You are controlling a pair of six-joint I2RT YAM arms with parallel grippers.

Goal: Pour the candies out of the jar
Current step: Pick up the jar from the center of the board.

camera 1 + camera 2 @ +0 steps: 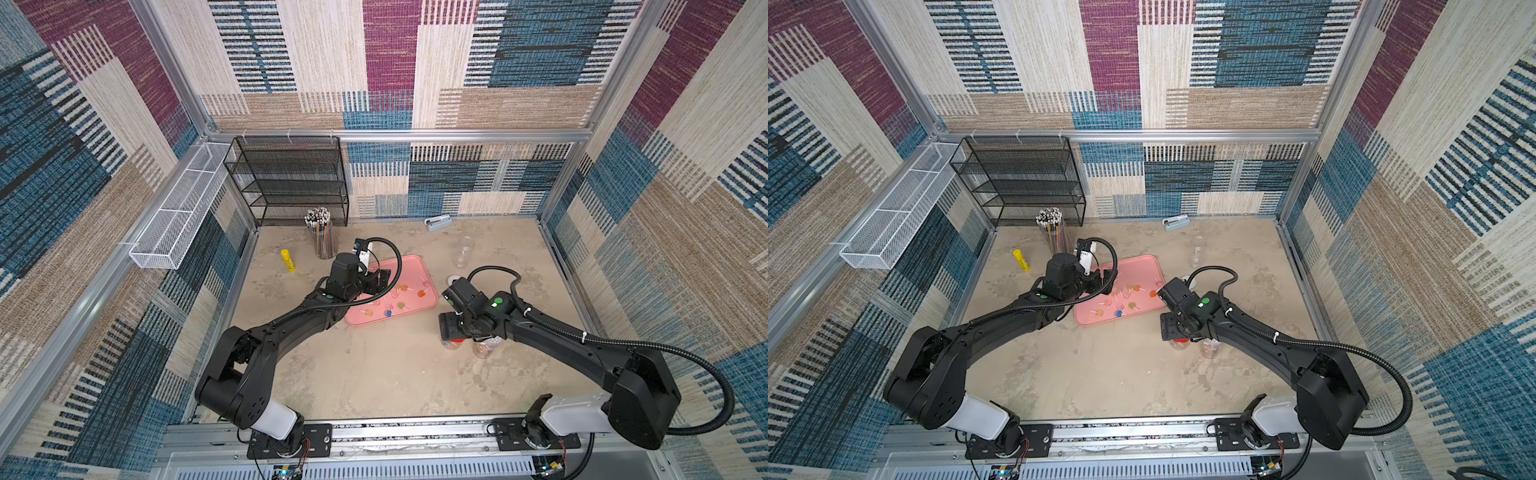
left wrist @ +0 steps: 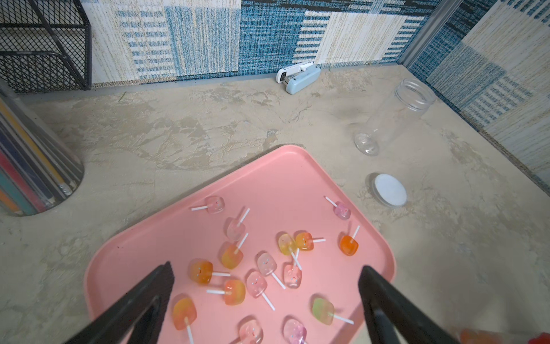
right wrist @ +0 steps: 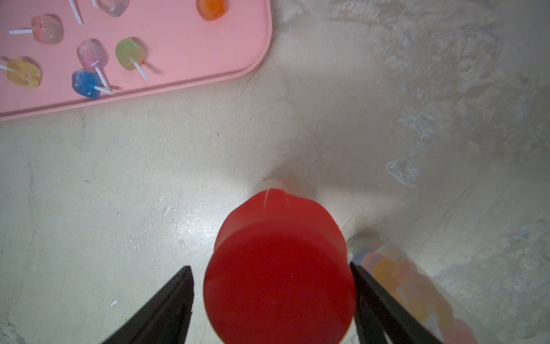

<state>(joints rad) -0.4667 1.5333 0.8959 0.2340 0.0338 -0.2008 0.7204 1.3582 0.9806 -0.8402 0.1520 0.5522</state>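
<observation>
**Finding 1.** A pink tray (image 1: 399,266) lies at the centre of the frame in both top views. A batch of candies (image 2: 235,292) is spread loose on it. An empty jar (image 1: 462,251) stands upright above and to the right of the tray, with its white lid (image 2: 390,190) flat on the table nearby.

**Finding 2.** More candies are bottled. Right of centre and below the tray, two jars stand just beside each other. One is a red-lidded jar (image 1: 451,344). The other is a second jar (image 3: 410,286), whose clear wall shows packed candies. Whether the second jar is capped cannot be told.

**Finding 3.** The right gripper (image 3: 270,266) is poised over the red lid (image 3: 279,268) with one finger on each side. One finger appears to be against the lid's edge, and a narrow gap shows at the other, so the lid is not clamped. The left gripper (image 2: 266,266) is spread wide and empty, hanging over the tray.

**Assessment.** The step in hand appears to be taking hold of the red lid to uncap this jar. The next move likely calls for pinching the lid squarely and steadying the jar body during the twist, because the neighbouring jar is close enough to be knocked. Pouring onto the tray would follow.
</observation>
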